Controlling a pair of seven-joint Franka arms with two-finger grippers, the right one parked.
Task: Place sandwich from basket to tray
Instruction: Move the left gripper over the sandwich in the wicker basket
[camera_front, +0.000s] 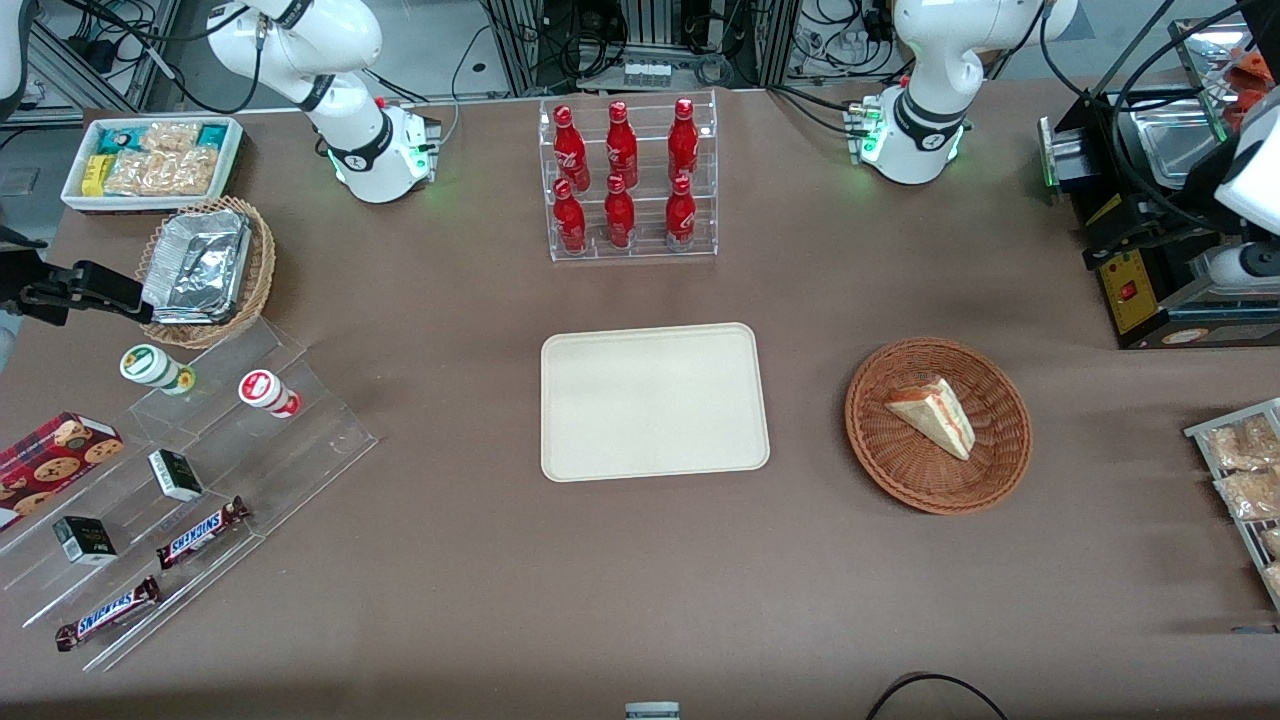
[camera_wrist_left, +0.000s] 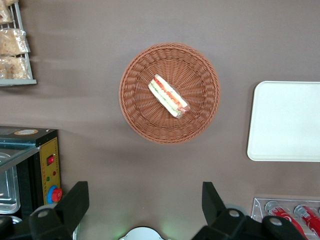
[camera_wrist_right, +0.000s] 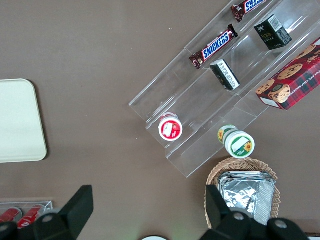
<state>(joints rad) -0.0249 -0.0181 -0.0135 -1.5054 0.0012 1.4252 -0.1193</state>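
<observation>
The sandwich (camera_front: 932, 415), a white bread wedge with red and green filling, lies in the round reddish-brown basket (camera_front: 900, 470) toward the working arm's end of the table. The cream tray (camera_front: 655, 400) lies flat and bare at the table's middle, beside the basket. In the left wrist view the sandwich (camera_wrist_left: 169, 96) lies in the basket (camera_wrist_left: 145, 120), and the tray (camera_wrist_left: 285, 120) is beside it. My left gripper (camera_wrist_left: 144, 200) hangs high above the bare table between the arm's base and the basket, open wide and holding nothing. It partly shows in the front view.
A clear rack of red bottles (camera_front: 628, 180) stands farther from the front camera than the tray. A black machine (camera_front: 1150, 250) and a wire rack of snack packets (camera_front: 1245, 480) flank the basket. A stepped acrylic stand with snacks (camera_front: 180, 480) is toward the parked arm's end.
</observation>
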